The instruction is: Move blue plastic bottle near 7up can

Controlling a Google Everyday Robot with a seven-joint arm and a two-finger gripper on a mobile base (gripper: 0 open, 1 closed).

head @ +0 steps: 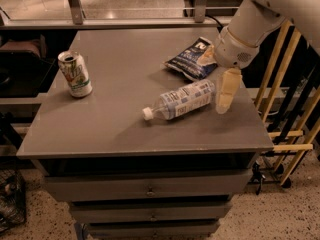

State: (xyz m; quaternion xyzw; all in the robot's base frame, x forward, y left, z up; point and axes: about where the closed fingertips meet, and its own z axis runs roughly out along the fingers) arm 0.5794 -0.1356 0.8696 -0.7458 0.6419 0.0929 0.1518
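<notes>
The blue plastic bottle [181, 100] lies on its side near the middle-right of the grey table [120, 129], white cap pointing front-left. The 7up can [75, 74] stands upright at the table's left side, far from the bottle. My gripper [216, 75] hangs over the table's right side, just right of the bottle's base end. It is open and holds nothing. One cream finger [225, 90] points down beside the bottle's base and the other [206, 57] is over the chip bag's edge.
A dark blue chip bag [192, 59] lies behind the bottle, next to the gripper. The table has drawers below. Wooden rails [280, 84] stand to the right of the table. A ledge with metal posts [75, 4] runs behind it.
</notes>
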